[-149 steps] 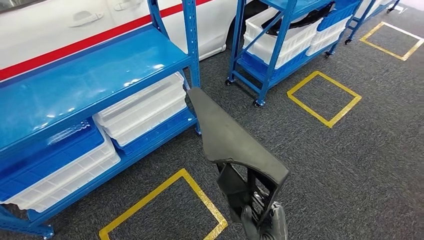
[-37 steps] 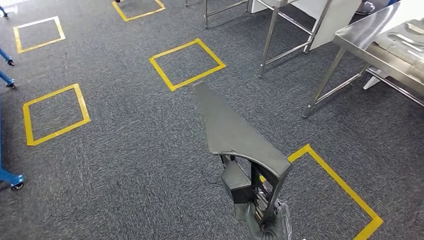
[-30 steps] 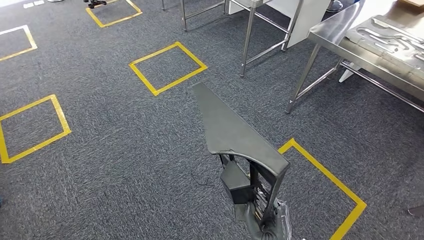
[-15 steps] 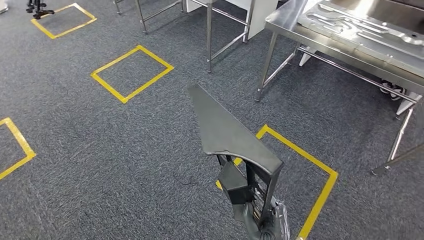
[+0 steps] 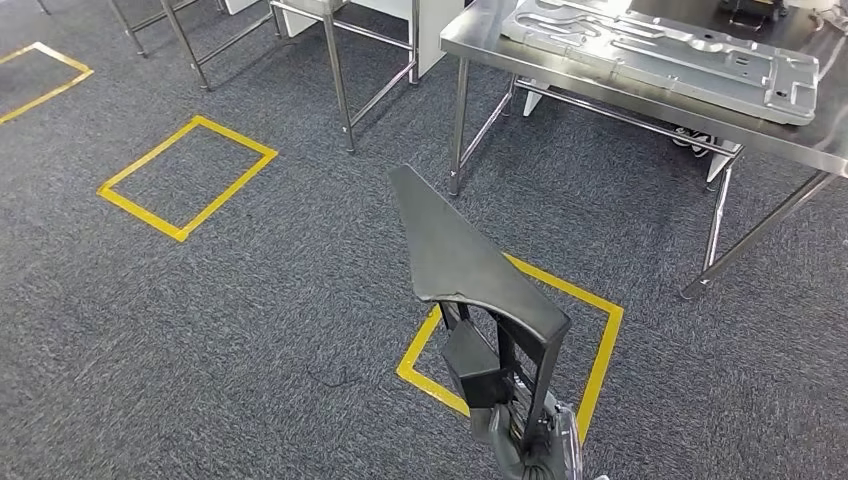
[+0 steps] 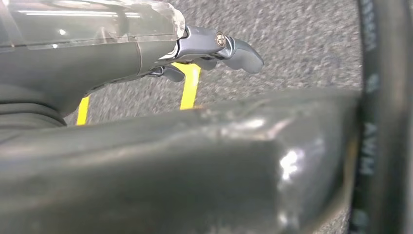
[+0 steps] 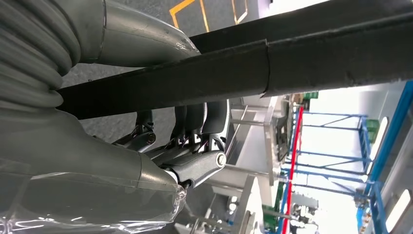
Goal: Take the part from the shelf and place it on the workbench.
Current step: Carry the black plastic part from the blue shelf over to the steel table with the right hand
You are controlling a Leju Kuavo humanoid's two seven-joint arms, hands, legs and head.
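The part [image 5: 455, 255] is a long dark grey panel with a black frame under its near end. In the head view it rises from the bottom middle, above the carpet. My right hand [image 5: 535, 450] grips that frame from below. The right wrist view shows the fingers [image 7: 187, 122] wrapped round a black bar of the part [image 7: 302, 63]. My left hand [image 6: 146, 48] hangs over the carpet with its fingers loosely apart and nothing in them. The steel workbench [image 5: 600, 85] stands at the upper right, ahead of the part's tip.
A silvery stamped metal panel [image 5: 660, 45] covers much of the workbench top. Its legs [image 5: 458, 125] stand just beyond the part's tip. A yellow tape square [image 5: 600, 350] lies on the carpet under the part, another yellow square [image 5: 180, 235] to the left. More steel table legs [image 5: 340, 95] stand at the back.
The whole view has swung: the blue shelves are gone and the workbench has come in from the right and nearer. The part stays in my right hand as before.
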